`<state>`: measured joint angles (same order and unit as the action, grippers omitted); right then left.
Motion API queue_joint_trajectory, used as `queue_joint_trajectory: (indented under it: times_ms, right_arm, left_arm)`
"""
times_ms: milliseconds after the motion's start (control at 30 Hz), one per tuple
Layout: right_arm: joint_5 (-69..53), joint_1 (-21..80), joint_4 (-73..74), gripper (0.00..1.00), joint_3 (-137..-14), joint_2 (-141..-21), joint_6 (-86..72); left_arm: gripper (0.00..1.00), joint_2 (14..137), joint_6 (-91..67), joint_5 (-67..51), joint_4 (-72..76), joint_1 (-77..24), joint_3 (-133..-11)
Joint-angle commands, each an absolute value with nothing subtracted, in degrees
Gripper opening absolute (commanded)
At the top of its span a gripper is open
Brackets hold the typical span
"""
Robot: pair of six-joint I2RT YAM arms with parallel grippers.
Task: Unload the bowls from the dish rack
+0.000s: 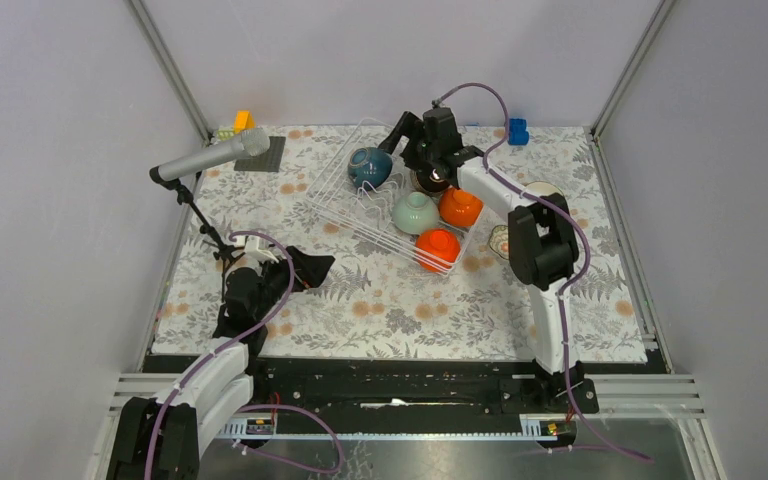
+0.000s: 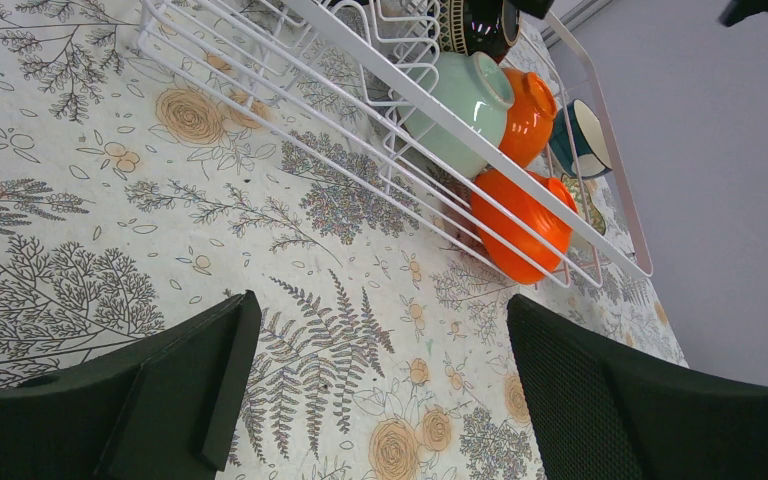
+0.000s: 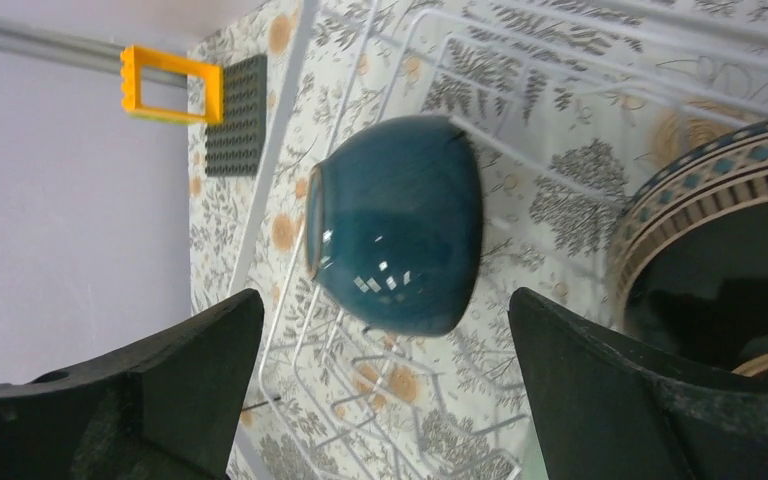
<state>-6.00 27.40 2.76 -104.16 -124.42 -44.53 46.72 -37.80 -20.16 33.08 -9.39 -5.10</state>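
Logging the right end effector [image 3: 382, 300] first: fingers spread wide, nothing held, hanging over the far part of the dish rack [image 1: 345, 205]. Straight ahead of it in the wrist view, framed between the two fingers, lies the teal bowl [image 3: 395, 225]. It rests on its side on the rack wires, rim toward one finger and foot toward the other. We judge its rim-to-foot axis to run roughly along the line the fingers close on, so a straight squeeze would meet mouth and base, not the wall. A turn of the wrist looks needed.

Just beside the teal bowl, on the other side of this end effector, sits a dark patterned bowl [image 3: 720, 230], also in the rack. The mint bowl [image 1: 415, 212] and two orange bowls [image 1: 460, 207] [image 1: 438, 247] fill the rack's near-right side, touching one another.

We note the left end effector [image 2: 380, 305] also released, over the bare bench [image 1: 380, 310], well apart from the rack. The right arm is plainly the nearer one.
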Motion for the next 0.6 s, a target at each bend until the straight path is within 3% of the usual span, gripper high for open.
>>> queue_joint_trajectory:
  times_ms: [0, 567]
  right_arm:
    - [-10.3, 26.6, -2.0, 1.00, -106.7, -127.7, -49.7]
    - [-12.9, 26.4, 5.1, 1.00, -118.7, -138.3, -48.3]
  left_arm:
    - [0.99, 46.3, -37.4, -20.5, 35.9, -9.4, -5.2]
    - [0.99, 45.9, -37.3, -20.2, 35.3, -9.4, -5.2]
